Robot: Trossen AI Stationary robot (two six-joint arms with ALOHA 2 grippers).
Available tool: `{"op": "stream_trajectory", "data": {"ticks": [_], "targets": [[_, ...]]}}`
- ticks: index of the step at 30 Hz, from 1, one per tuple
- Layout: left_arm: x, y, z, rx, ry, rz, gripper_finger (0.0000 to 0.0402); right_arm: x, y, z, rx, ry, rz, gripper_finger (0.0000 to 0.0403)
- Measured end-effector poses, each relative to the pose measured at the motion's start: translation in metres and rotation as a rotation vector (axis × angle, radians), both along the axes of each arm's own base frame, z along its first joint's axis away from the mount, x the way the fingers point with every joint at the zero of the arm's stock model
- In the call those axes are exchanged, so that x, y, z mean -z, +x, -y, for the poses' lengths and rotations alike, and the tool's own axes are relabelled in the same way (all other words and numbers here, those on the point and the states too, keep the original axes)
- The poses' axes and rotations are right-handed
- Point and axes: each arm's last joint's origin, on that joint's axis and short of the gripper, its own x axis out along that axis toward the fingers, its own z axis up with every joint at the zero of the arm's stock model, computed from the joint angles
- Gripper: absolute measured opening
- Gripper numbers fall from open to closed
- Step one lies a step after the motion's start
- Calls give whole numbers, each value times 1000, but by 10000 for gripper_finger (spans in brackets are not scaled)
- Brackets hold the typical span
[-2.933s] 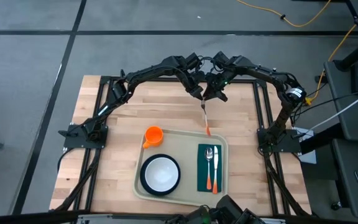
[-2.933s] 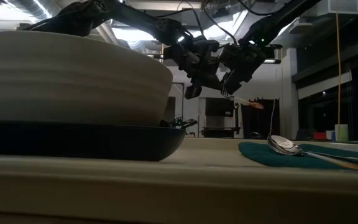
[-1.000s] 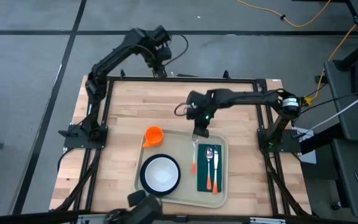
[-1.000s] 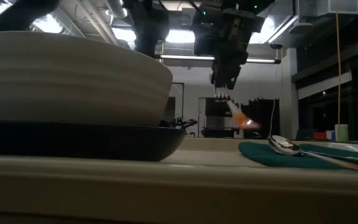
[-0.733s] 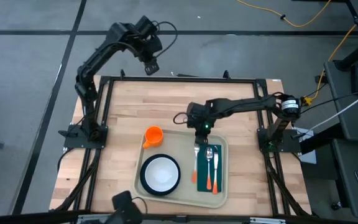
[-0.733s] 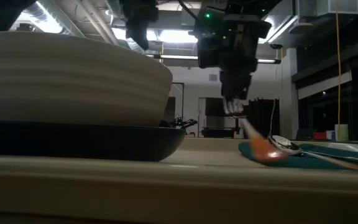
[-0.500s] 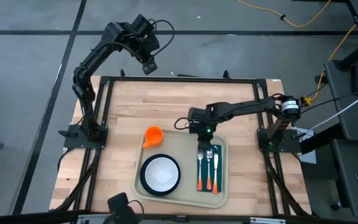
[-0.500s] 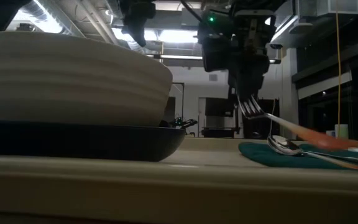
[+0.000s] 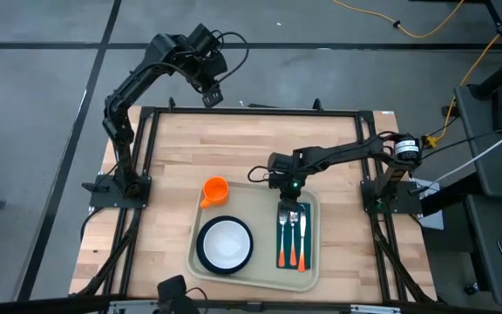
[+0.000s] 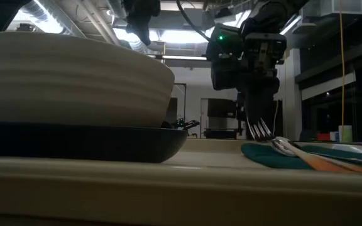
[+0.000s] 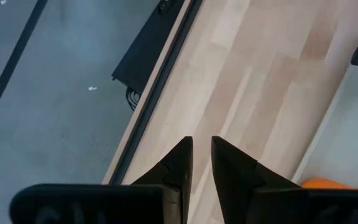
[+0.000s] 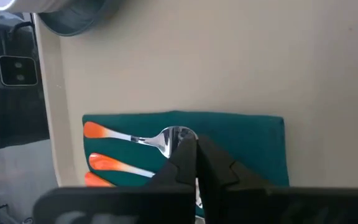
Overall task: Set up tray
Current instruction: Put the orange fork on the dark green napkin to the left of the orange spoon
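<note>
Since the earlier frames the fork (image 9: 281,237) has come down from the air onto the green napkin (image 9: 292,254), lying beside the spoon (image 9: 302,235). The right gripper (image 9: 287,202) holds narrow fingers on the fork's metal end, at the napkin's far edge. The napkin lies on the tray (image 9: 260,265), which sits on the bench (image 9: 172,148) with bowl (image 9: 226,243) and orange cup (image 9: 215,188). The left gripper (image 9: 211,94), nearly closed, waits beyond the bench. Releasing seems all that remains.

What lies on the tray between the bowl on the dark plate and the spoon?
In the high view, bare tray, then the napkin's edge and the orange-handled fork, between bowl and spoon.
</note>
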Motion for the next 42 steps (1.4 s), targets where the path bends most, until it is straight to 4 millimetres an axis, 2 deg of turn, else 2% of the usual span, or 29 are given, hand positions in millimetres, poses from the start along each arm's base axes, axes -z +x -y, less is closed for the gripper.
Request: {"op": "stream_trajectory", "data": {"ticks": [10,24,37,42], "targets": [[-1,2,-1,0,15,18,50,0,-1,12,-10,-18,30,2],[-1,2,-1,7,20,18,51,0,-1,14,-40,-34,54,2],[-1,2,-1,7,20,17,53,27,4,14,-40,-3,-17,5],[-1,2,-1,17,25,14,48,28,6,14,-26,3,-14,21]]}}
